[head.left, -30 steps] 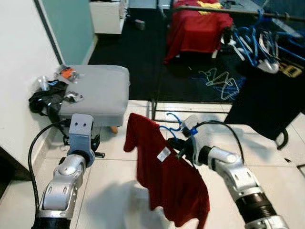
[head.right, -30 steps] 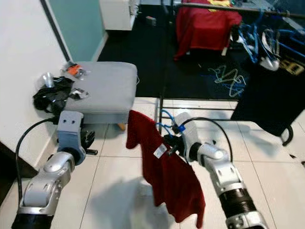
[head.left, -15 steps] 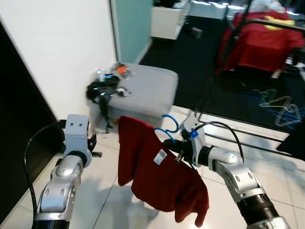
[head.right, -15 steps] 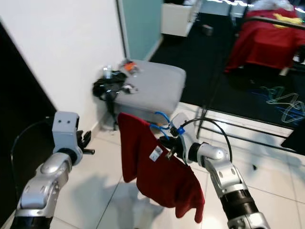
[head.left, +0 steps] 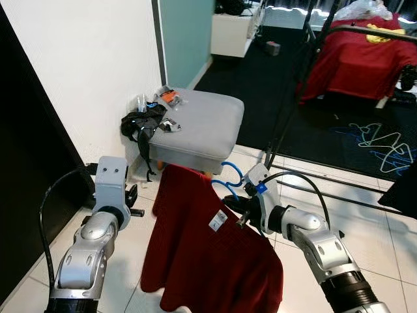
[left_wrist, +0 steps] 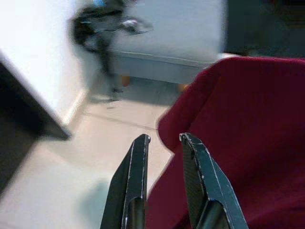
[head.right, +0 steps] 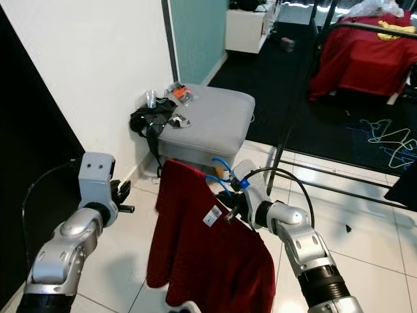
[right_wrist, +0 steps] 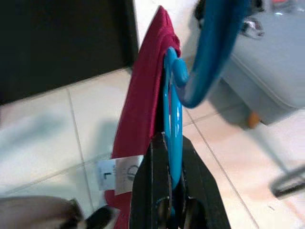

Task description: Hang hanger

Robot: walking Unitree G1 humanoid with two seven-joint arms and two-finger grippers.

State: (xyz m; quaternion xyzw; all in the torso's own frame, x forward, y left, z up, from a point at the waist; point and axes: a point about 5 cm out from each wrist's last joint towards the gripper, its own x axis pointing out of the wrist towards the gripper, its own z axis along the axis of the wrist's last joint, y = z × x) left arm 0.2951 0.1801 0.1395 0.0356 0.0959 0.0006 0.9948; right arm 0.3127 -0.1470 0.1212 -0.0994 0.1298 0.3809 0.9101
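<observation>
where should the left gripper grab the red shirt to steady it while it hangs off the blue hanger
Probably the near shoulder edge of the red shirt, coming in from the robot's left. That edge juts out toward the left gripper, whose fingers are open beside it, while the right gripper is shut on the blue hanger at its neck.

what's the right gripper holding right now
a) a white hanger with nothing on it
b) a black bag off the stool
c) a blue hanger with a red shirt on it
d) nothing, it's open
c: in the right wrist view the right gripper is shut on the blue hanger, and the red shirt hangs from it in the head views.
</observation>
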